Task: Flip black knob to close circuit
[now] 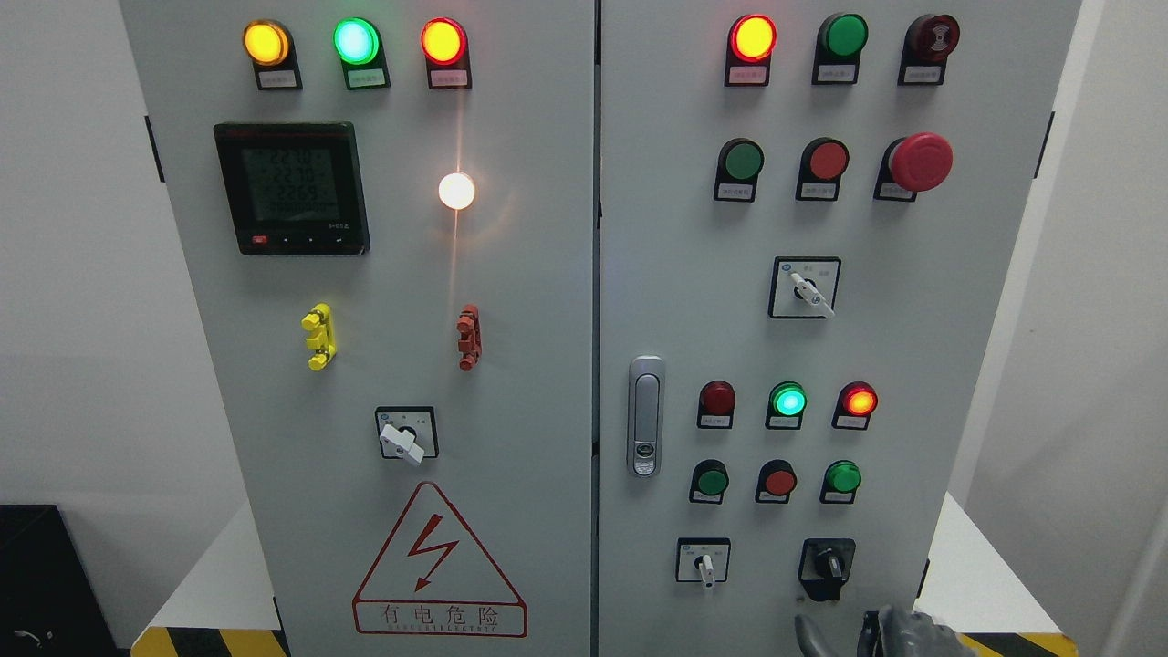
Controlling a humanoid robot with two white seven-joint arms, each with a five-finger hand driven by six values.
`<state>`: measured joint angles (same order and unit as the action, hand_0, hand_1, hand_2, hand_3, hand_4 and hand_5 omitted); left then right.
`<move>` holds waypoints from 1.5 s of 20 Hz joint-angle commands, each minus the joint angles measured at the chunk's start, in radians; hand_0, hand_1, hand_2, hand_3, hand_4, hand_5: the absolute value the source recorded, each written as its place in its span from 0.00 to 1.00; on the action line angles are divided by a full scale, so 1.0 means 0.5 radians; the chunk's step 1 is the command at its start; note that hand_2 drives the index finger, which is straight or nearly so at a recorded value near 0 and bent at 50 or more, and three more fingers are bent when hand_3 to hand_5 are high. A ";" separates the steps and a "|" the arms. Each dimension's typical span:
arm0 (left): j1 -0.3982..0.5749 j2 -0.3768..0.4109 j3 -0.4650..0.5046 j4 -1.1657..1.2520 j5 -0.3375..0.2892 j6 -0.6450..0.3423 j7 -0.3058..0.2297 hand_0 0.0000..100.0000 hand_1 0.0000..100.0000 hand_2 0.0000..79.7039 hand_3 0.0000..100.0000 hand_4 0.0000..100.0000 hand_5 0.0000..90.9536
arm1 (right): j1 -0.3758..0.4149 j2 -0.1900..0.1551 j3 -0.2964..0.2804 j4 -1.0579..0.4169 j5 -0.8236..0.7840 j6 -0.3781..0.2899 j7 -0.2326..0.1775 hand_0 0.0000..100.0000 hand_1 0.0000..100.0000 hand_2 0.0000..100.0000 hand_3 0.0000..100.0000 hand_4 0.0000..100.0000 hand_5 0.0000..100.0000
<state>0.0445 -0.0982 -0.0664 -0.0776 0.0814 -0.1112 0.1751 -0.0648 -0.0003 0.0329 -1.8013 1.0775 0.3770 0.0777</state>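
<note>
Right robot hand [881,631] just below black knob [828,566], fingers raised, loosely spread, holding nothing; placed underneath, likely ready to reach up and turn knob.

Only one hand [890,634] in head view, dark grey, poking up from the bottom edge right of the middle. Can't see the arm behind it, so can't call it left or right. Visible part: a couple of fingers [808,636] pointing upward, slightly apart, plus a chunk of knuckle/back of hand to their right. Rest is cut off by the bottom edge. Not touching anything I can see. No second hand or arm visible.
</note>
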 commanded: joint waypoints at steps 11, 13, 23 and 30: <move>0.000 0.000 0.001 -0.001 0.000 -0.002 0.000 0.12 0.56 0.00 0.00 0.00 0.00 | 0.642 0.206 -0.078 -0.493 -1.460 -0.478 -0.238 0.00 0.03 0.36 0.55 0.55 0.55; 0.000 0.000 0.001 -0.001 0.000 -0.002 0.000 0.12 0.56 0.00 0.00 0.00 0.00 | 0.691 0.225 -0.084 -0.505 -1.764 -0.579 -0.253 0.00 0.02 0.24 0.36 0.35 0.38; 0.000 0.000 -0.002 -0.001 0.000 -0.002 0.000 0.12 0.56 0.00 0.00 0.00 0.00 | 0.795 0.218 -0.090 -0.478 -2.324 -0.858 -0.131 0.00 0.00 0.00 0.00 0.00 0.00; 0.000 0.000 0.001 -0.001 0.000 -0.002 0.000 0.12 0.56 0.00 0.00 0.00 0.00 | 0.814 0.218 -0.093 -0.438 -2.324 -0.926 -0.106 0.00 0.00 0.00 0.00 0.00 0.00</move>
<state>0.0445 -0.0982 -0.0665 -0.0777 0.0814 -0.1112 0.1749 0.3277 0.0983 0.0032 -2.0226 -0.0461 -0.0654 0.0184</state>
